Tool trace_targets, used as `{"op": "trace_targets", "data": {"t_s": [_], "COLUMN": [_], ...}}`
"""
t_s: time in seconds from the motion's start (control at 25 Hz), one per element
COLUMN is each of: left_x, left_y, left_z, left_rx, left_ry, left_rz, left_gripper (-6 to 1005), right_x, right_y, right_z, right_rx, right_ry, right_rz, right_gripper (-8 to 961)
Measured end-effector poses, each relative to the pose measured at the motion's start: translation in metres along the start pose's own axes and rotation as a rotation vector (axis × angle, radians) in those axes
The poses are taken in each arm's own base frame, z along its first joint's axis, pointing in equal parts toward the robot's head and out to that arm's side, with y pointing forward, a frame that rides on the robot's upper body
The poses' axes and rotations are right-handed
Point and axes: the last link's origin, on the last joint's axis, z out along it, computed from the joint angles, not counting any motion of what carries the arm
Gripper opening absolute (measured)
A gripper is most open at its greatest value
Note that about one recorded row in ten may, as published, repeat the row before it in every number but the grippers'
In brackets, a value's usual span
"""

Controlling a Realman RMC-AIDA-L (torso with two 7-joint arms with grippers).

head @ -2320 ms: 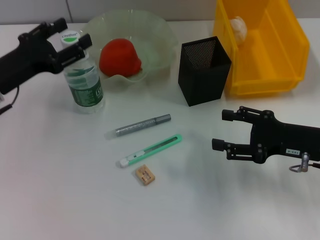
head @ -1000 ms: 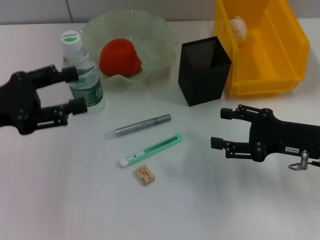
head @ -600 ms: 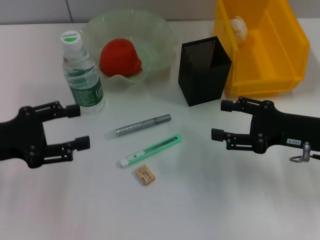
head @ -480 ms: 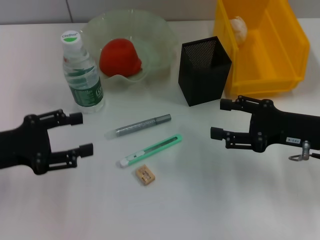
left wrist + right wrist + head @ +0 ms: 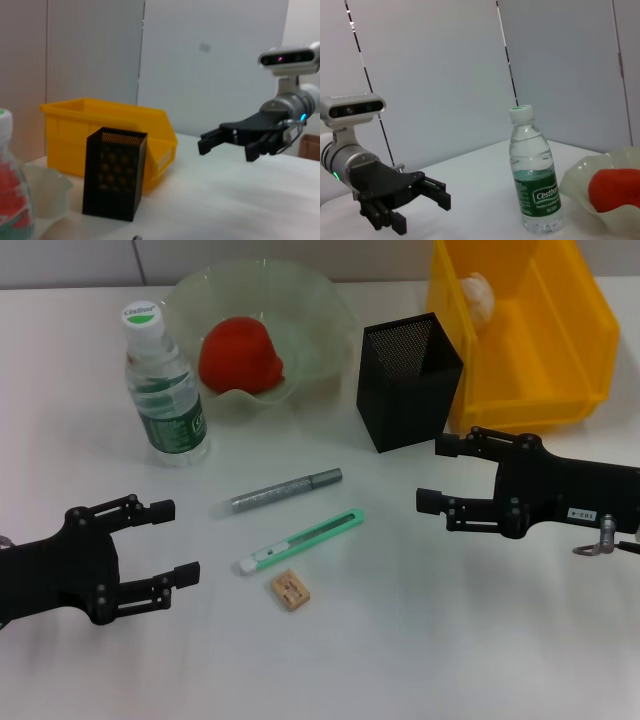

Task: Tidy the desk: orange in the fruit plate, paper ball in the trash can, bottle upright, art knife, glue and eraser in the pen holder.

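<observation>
- The left gripper [image 5: 168, 540] hangs low over the desk [image 5: 420, 640] near its left edge, black fingers spread apart and holding nothing.
- The right gripper [image 5: 435, 472] hovers toward the right edge, just in front of the yellow trash bin [image 5: 520, 330], fingers likewise apart and empty.
- Between the two grippers, mid-desk, lie three loose items: one grey glue stick [image 5: 286, 490], one green art knife [image 5: 300, 541] just nearer the front edge, and one small tan eraser [image 5: 290, 590] nearest the front.
- One black mesh pen holder [image 5: 408, 380] stands behind them, touching or just beside the bin; it looks empty, though its bottom is hidden.
- One water bottle [image 5: 163, 385] stands upright toward the back left corner. One orange [image 5: 240, 355] sits in the one glass fruit plate [image 5: 315, 300]; one paper ball [image 5: 477, 292] lies in the bin.
- Those three jobs look done; the pen holder items remain.
- My judgement: to do the pick well, come straight down, close across the narrow width at mid-length, then tip the item upright before lowering it into the holder.
</observation>
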Motion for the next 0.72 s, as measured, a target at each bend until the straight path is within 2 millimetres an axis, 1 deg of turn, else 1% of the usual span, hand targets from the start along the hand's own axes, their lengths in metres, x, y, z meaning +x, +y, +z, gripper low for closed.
{"op": "trace_targets", "data": {"t_s": [0.12, 0.16, 0.24, 0.48, 0.72], "left_x": [0.0, -0.005, -0.007, -0.007, -0.006], "left_y": [0.0, 0.001, 0.002, 0.002, 0.004], "left_z": [0.0, 0.003, 0.004, 0.004, 0.008], "left_rx": [0.0, 0.017, 0.02, 0.024, 0.016], "left_ry": [0.0, -0.008, -0.008, -0.005, 0.005], "left_rz": [0.0, 0.001, -0.007, -0.013, -0.02], "left_gripper": [785, 785, 784, 784, 784], "right_x": [0.0, 0.0, 0.0, 0.003, 0.007], "right_y": [0.0, 0.001, 0.001, 0.003, 0.01], "right_z": [0.001, 0.002, 0.002, 0.0, -0.016], "right_rx": [-0.004, -0.008, -0.009, -0.011, -0.025], "right_ry": [0.001, 0.004, 0.004, 0.01, 0.015], "right_rz": [0.0, 0.001, 0.001, 0.004, -0.014], "right_gripper": [820, 821, 821, 820, 822]}}
